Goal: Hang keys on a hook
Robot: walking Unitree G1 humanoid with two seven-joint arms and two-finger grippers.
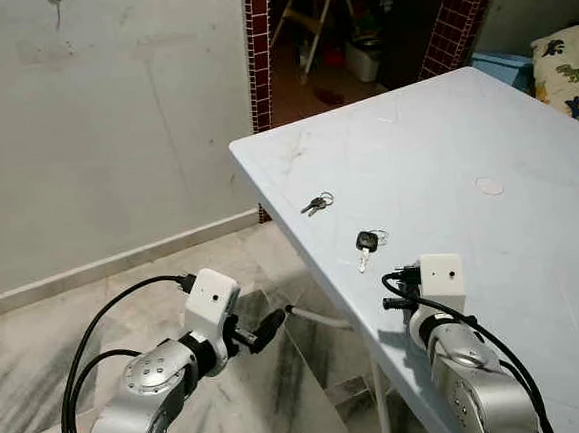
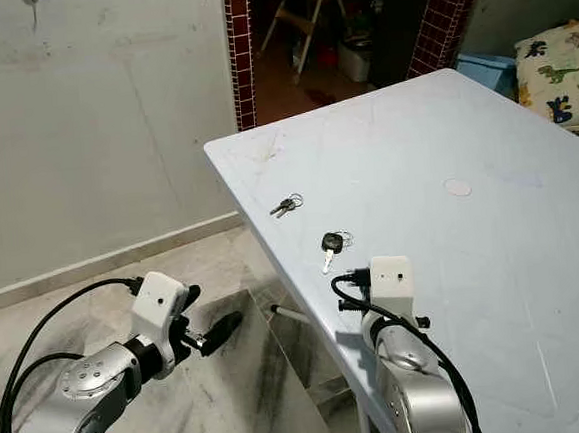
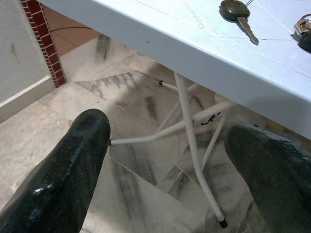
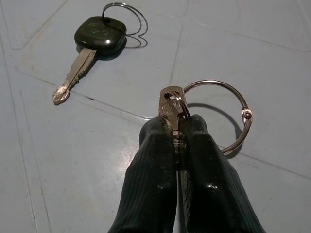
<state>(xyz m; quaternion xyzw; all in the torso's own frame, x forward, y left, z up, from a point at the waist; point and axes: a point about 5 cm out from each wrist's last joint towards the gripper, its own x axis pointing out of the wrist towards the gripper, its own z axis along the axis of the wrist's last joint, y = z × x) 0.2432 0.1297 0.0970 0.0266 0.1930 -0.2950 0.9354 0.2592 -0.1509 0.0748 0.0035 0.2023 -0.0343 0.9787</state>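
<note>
Pinching a key by its flat blade, just above the tabletop.
Right gripper [image 4: 177,141] is closed tight on the key [image 4: 171,108], whose ring [image 4: 228,114] hangs loose beside the fingers; light, stiff metal, likely slippery, so the ring looks the better part to hook. Just beyond lies a black-headed key [image 4: 92,41] on the tabletop [image 4: 58,160]; a third bunch [image 1: 317,203] lies farther off. Left gripper [image 3: 170,160] gapes wide, empty, beyond the edge. No containers seen on the table.
</note>
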